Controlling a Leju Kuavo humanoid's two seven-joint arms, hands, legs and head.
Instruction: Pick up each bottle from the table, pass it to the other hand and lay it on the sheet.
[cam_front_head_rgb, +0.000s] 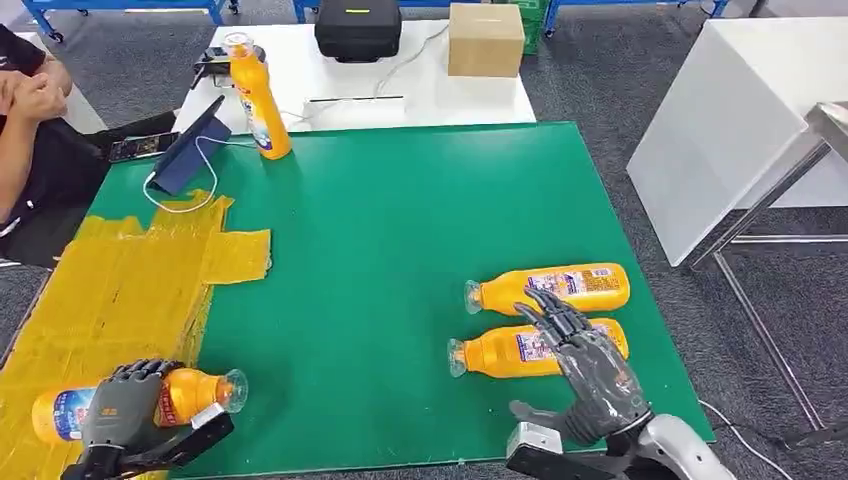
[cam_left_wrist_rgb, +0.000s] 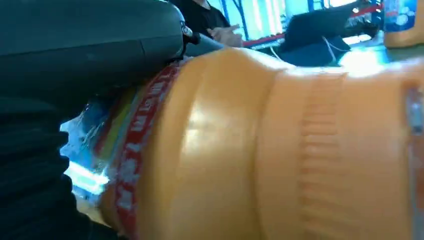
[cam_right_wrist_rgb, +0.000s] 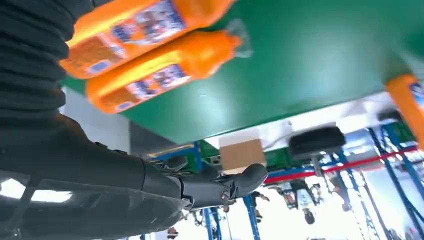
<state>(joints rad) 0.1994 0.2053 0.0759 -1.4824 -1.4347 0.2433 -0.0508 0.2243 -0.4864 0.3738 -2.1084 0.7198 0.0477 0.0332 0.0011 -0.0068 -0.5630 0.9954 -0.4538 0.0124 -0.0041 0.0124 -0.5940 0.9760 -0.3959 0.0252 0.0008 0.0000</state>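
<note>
Head view: left hand (cam_front_head_rgb: 125, 410) was grasping an orange bottle (cam_front_head_rgb: 190, 392) lying on its side at the near left, over the yellow sheet (cam_front_head_rgb: 130, 290) edge. Right hand (cam_front_head_rgb: 590, 375) was released, fingers spread above the nearer of two lying bottles (cam_front_head_rgb: 500, 352), other one (cam_front_head_rgb: 560, 288) just beyond. A 4th bottle (cam_front_head_rgb: 258, 100) stood upright far left.

Left wrist view: held bottle (cam_left_wrist_rgb: 250, 150) up close, w/ thumb (cam_left_wrist_rgb: 90, 45) across it.

Right wrist view: thumb (cam_right_wrist_rgb: 220, 185) free, holding nothing, both lying bottles (cam_right_wrist_rgb: 160, 70) on the green mat (cam_right_wrist_rgb: 310, 65).
</note>
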